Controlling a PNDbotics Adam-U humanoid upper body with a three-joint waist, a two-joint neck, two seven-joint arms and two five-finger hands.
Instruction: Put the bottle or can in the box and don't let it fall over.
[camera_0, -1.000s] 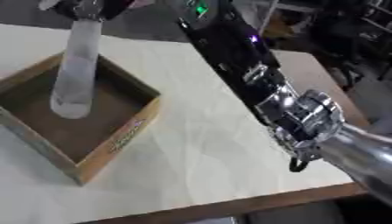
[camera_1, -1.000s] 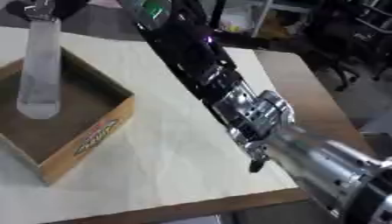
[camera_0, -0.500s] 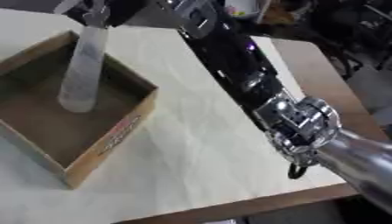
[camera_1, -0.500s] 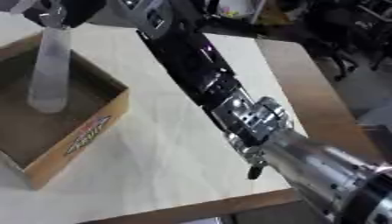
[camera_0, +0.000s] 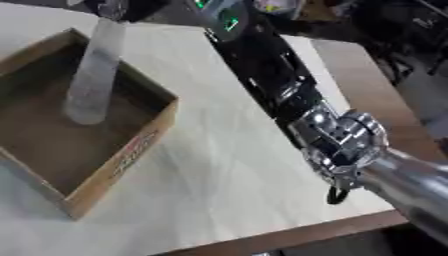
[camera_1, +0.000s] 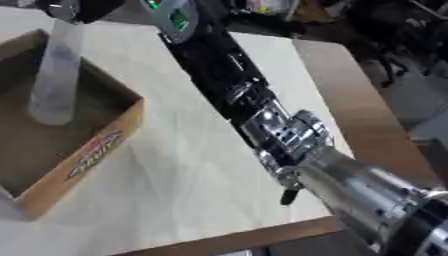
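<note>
At the top edge, the right hand (camera_0: 118, 8) is closed around the top of a pale bottle (camera_0: 92, 72). The bottle is held slightly tilted inside the cardboard box (camera_0: 131, 150), its base at the box floor near the middle. The box is set on a light table (camera_0: 236, 180).

I count one clear bottle (camera_0: 92, 75), one cardboard box (camera_0: 131, 145), and one table (camera_0: 227, 190) under them.

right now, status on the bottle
Right robot hand on top of bottle. Bottle upright inside box, base at floor. Left robot hand not in view.
</note>
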